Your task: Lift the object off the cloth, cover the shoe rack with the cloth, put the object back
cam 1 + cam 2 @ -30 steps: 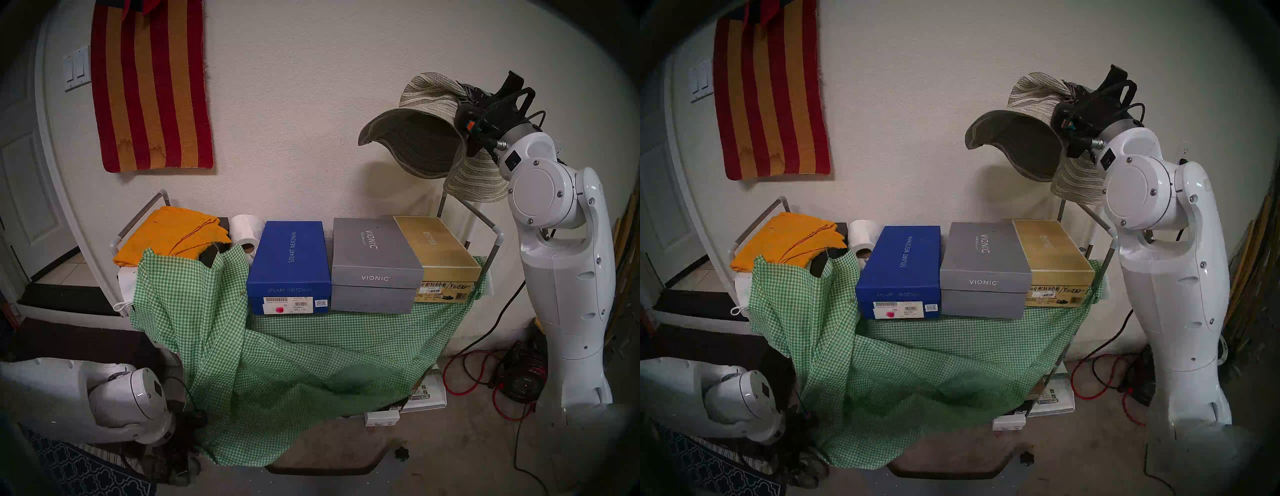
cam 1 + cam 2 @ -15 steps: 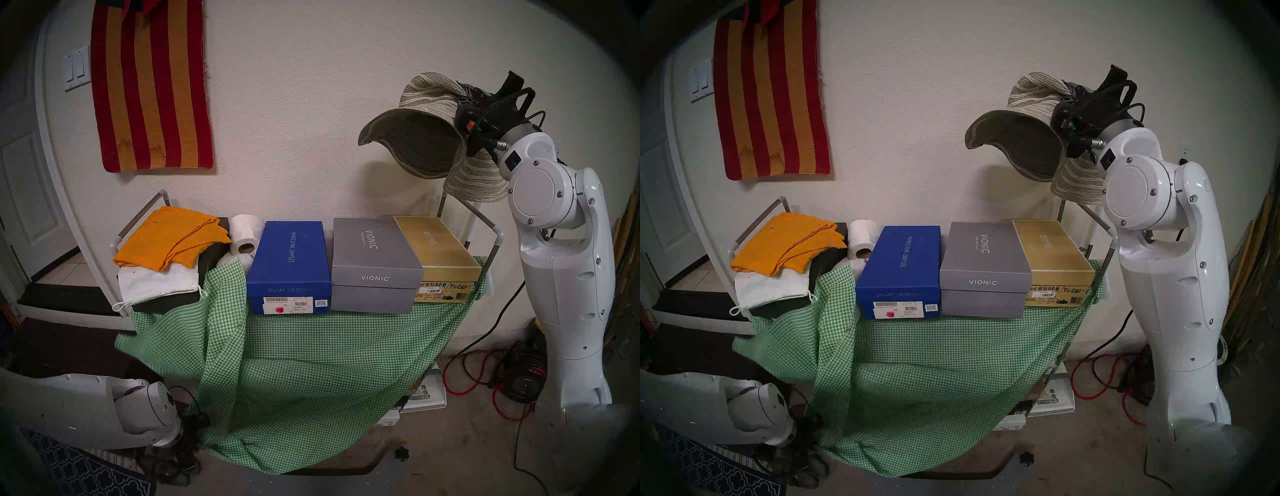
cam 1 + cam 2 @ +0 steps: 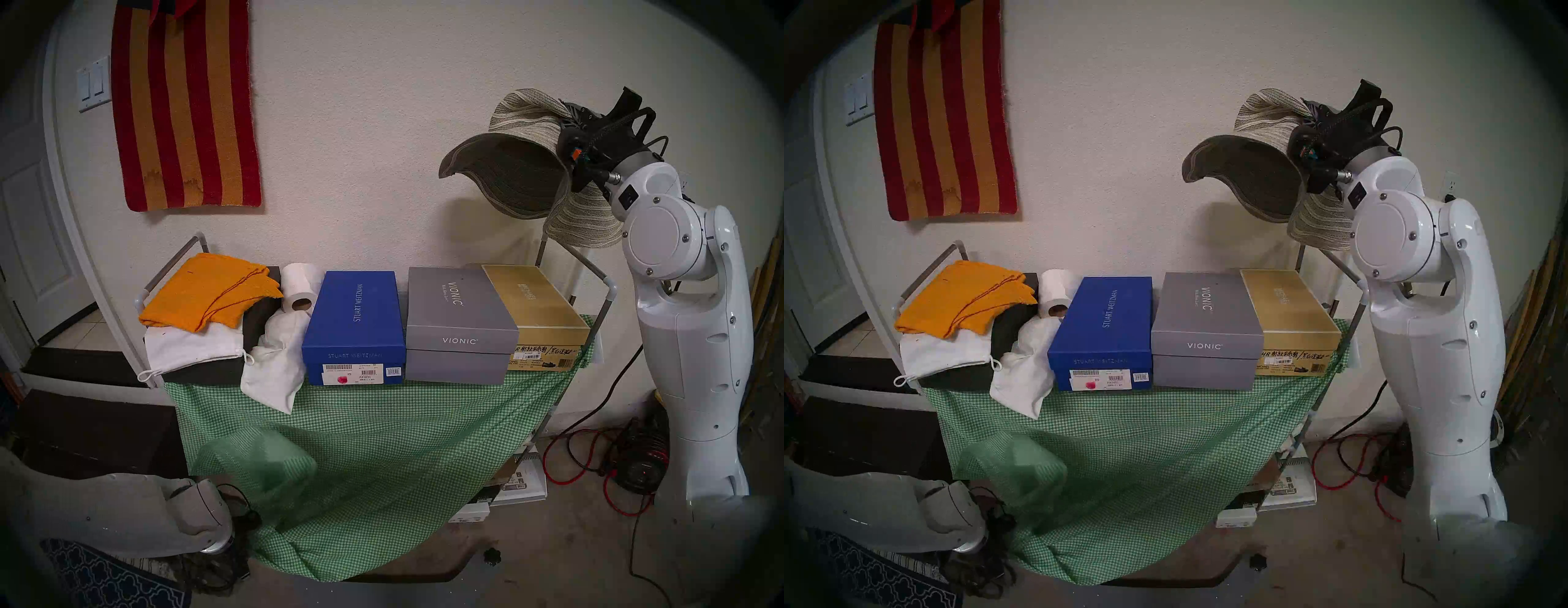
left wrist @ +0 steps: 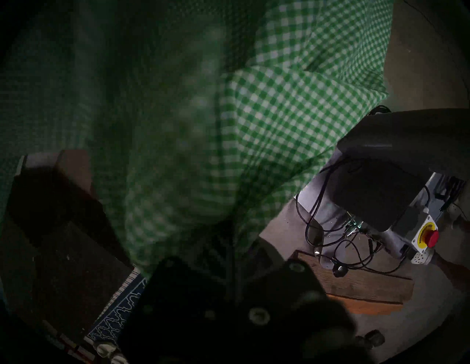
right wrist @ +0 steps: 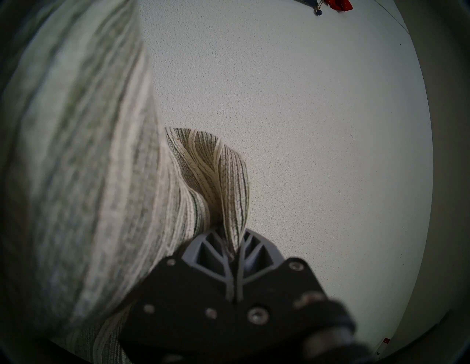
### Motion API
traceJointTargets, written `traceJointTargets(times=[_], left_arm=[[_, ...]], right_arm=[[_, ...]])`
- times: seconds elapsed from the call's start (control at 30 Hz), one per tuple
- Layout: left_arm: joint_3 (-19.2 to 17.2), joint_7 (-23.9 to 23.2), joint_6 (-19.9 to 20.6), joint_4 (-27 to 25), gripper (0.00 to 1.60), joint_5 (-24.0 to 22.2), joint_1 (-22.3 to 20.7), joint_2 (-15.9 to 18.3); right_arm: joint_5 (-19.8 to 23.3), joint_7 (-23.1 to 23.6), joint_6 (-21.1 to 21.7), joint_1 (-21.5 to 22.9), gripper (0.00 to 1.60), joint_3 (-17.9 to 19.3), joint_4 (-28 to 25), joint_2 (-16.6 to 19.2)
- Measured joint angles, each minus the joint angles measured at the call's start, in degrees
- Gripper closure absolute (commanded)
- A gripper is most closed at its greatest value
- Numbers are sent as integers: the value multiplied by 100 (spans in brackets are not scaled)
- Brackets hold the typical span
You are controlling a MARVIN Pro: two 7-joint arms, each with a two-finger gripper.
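Observation:
My right gripper (image 3: 567, 121) is shut on the brim of the woven sun hat (image 3: 509, 178) and holds it high at the right, above the shoe rack's right rail (image 3: 594, 271). The right wrist view shows the hat's striped fabric (image 5: 223, 178) pinched between the shut fingers of that gripper (image 5: 230, 241). The green-and-white check cloth (image 3: 403, 446) hangs from the rack's top shelf down its front, clear of the floor, its upper edge under the boxes. My left gripper (image 4: 229, 274) is shut on a gathered bunch of the cloth (image 4: 267, 114), low at the cloth's lower left.
Blue (image 3: 354, 327), grey (image 3: 458, 322) and gold (image 3: 534, 314) shoe boxes stand on the top shelf. An orange towel (image 3: 208, 293), a toilet roll (image 3: 299, 288) and white bags (image 3: 275, 365) lie left of them. A dark chest (image 3: 93, 433) stands left; red cables (image 3: 594, 467) lie right.
The cloth's left part, raised over the orange towel a second ago, has dropped down the rack's front and uncovered the white bags. My left arm has moved lower. The right arm and hat are still.

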Motion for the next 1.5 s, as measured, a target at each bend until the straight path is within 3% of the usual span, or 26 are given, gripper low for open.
traceJointTargets(times=[0.03, 0.07, 0.1, 0.13, 0.17, 0.2, 0.7, 0.9, 1.23, 1.5], left_arm=[[1, 19, -13, 122, 160, -62, 34, -78], [2, 41, -24, 217, 134, -120, 68, -142], [2, 53, -35, 279, 99, -169, 92, -185], [1, 69, -54, 401, 85, -250, 128, -263], [-3, 78, -63, 466, 28, -292, 148, -302], [-15, 95, -79, 572, 0, -367, 181, -363], [-207, 188, -266, 2073, 0, -1387, 669, -882], [-333, 66, -411, 2569, 0, -1818, 871, -926], [-1094, -427, -710, 3658, 0, -2848, 827, -489], [-1779, -784, -1040, 4446, 0, -3826, 746, -414]], right_arm=[[-1, 0, -2, 0, 160, 1, 0, -2], [-3, 1, -3, -1, 160, 2, 0, -4], [-4, 1, -5, -1, 160, 3, 0, -5], [-6, 1, -7, -2, 160, 4, 1, -8], [-7, 1, -8, -2, 160, 5, 1, -9], [-9, 2, -9, -2, 160, 7, 1, -11], [-27, 8, -33, -8, 160, 22, 2, -34], [-35, 11, -40, -10, 160, 27, 2, -43], [-49, 20, -54, -13, 160, 37, 2, -60], [-59, 35, -59, -15, 160, 43, 2, -70]])
